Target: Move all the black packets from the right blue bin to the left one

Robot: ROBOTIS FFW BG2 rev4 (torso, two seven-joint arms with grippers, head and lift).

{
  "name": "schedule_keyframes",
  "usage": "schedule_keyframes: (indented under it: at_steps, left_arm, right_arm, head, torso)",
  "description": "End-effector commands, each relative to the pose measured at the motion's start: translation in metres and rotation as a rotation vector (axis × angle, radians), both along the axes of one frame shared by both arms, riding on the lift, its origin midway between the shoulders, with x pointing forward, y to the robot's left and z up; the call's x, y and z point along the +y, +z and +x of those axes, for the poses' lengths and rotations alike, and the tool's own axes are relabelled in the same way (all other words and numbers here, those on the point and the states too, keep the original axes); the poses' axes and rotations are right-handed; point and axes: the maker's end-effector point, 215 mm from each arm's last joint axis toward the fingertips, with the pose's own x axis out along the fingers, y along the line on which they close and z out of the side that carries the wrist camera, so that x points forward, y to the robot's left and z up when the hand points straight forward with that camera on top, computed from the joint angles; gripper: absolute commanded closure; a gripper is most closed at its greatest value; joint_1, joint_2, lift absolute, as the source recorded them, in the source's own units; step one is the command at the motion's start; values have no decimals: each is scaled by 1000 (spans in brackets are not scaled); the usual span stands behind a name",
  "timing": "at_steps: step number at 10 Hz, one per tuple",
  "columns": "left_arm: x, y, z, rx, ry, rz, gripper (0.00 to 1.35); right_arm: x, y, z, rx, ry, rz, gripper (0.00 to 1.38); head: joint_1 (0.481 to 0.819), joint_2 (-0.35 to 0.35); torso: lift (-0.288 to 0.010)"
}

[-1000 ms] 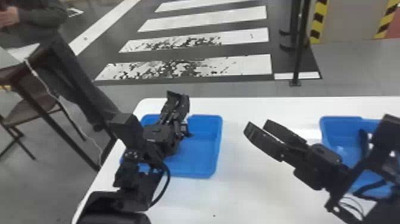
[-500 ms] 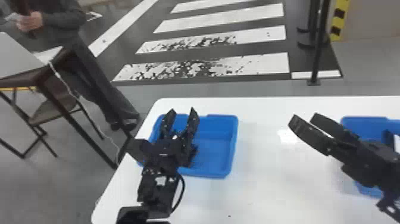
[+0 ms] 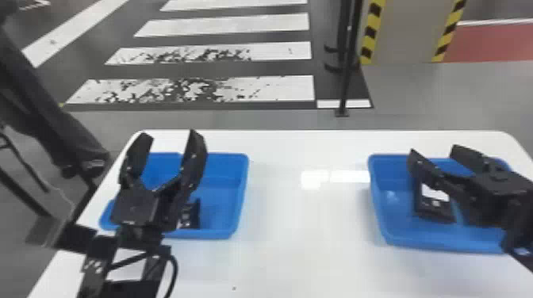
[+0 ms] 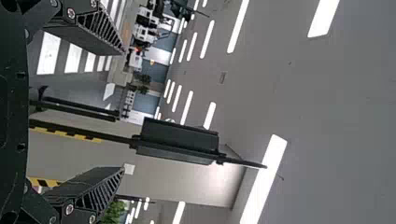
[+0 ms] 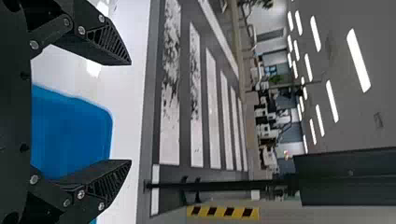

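Starting at the left of the head view, here is the left gripper (image 3: 171,138), up in front of the left blue bin (image 3: 242,186), its fingers spread wide and their tips pointing away from the robot, and the left wrist view has those fingers well apart too. Just beside that gripper's body, a black packet (image 3: 192,216) with a pale patch lies in the left bin, toward the near side, partly hidden by the gripper; whether the two touch, we cannot tell. Across to the middle now, and the white counter (image 3: 301,234) runs between the bins, a bright glare on it near the second one. And on the right, there is the right blue bin (image 3: 380,214), with another black packet (image 3: 435,212) inside, a white patch on it and its far end tucked behind a finger. Over that bin hangs the right gripper (image 3: 434,151), fingers wide apart as well; the right wrist view shows a rounded blue corner of the bin beyond them.
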Motion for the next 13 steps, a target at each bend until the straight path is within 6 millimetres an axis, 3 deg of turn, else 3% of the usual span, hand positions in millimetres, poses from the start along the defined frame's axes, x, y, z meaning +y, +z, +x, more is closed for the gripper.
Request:
schedule_keyframes:
  at_steps: [1, 2, 4, 5, 9, 13]
  left_arm:
    - [-17, -6, -19, 9, -30, -93, 154]
    - [-26, -13, -21, 29, -53, -107, 154]
    - [-36, -25, -18, 67, -77, -92, 154]
    - [-39, -28, -18, 74, -79, -85, 154]
    - [-40, -28, -16, 71, -80, -70, 156]
    - [-40, -29, -16, 72, -82, -84, 153]
  right_arm:
    - [-50, -30, 3, 69, -97, -49, 311]
    - [-76, -50, 3, 120, -147, -80, 311]
    - [-96, -95, 13, 214, -191, -33, 311]
    - [-101, -104, 18, 232, -198, -23, 311]
    - [-83, -132, 28, 278, -153, 28, 312]
    - [-68, -142, 32, 293, -127, 34, 312]
  head:
    - [695, 24]
    - [695, -38]
    - [695, -113]
    - [695, -142]
    - [695, -156]
    - [695, -129]
  torso:
    - [-140]
    - [-140]
    - [-140]
    - [-140]
    - [-140]
    - [-140]
